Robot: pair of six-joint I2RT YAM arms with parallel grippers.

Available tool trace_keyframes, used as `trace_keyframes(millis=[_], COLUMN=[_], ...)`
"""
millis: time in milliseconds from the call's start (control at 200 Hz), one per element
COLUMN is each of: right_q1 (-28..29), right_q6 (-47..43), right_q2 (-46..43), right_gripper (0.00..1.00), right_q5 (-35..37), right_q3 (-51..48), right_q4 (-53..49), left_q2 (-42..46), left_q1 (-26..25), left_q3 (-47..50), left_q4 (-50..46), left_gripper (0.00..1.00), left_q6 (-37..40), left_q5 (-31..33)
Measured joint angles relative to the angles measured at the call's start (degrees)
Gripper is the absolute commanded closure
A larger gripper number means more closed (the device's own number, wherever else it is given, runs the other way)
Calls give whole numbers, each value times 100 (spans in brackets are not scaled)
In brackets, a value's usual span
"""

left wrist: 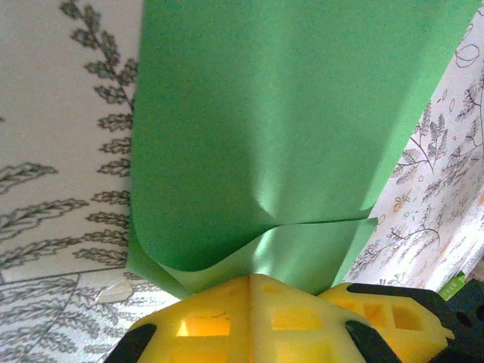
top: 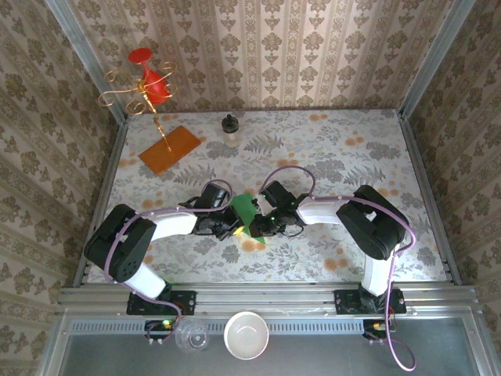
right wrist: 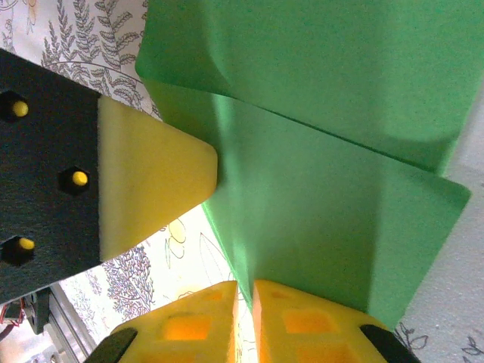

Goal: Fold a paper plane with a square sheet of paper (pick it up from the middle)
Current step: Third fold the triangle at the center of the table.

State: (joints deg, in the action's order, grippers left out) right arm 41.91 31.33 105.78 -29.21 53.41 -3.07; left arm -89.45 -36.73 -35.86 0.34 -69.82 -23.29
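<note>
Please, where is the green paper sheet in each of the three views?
Top external: the green paper sheet is just below the picture's centre.
Left wrist: it spans centre and top, pinched by the left gripper's fingers at the bottom.
Right wrist: it covers the upper right, reaching down to the right gripper's fingers.
Shared landmark: the fern-patterned table cover.

Bent inward, left arm (top: 168, 225) and right arm (top: 329, 210) nearly meet, jaws clamped.

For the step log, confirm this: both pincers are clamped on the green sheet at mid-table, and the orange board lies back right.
Wrong on the side: the top external view shows the orange board back left. The left pincer and right pincer are clamped on the green sheet at mid-table.
</note>
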Motion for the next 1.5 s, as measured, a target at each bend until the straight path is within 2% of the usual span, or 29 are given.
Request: trace_keyframes(millis=[445, 955, 1250, 1501], right_q1=[0, -2, -20, -50], right_q6=[-131, -437, -15, 433], right_q2=[-35, -798, -1692, -1121], right_gripper=[86, 85, 79, 82], right_q5=[0, -63, 487, 1008], right_q3=[17, -721, -802, -444], right_q4=[-133, -730, -350, -232], left_q2=[22, 13, -428, -839], left_q1=[11, 116, 264, 402], left_q3=[184, 240, -166, -560], left_q4=[313, 415, 442, 422], left_gripper=[92, 92, 92, 92], left_q6=[7, 153, 922, 1637], left_q5=[-24, -175, -457, -763])
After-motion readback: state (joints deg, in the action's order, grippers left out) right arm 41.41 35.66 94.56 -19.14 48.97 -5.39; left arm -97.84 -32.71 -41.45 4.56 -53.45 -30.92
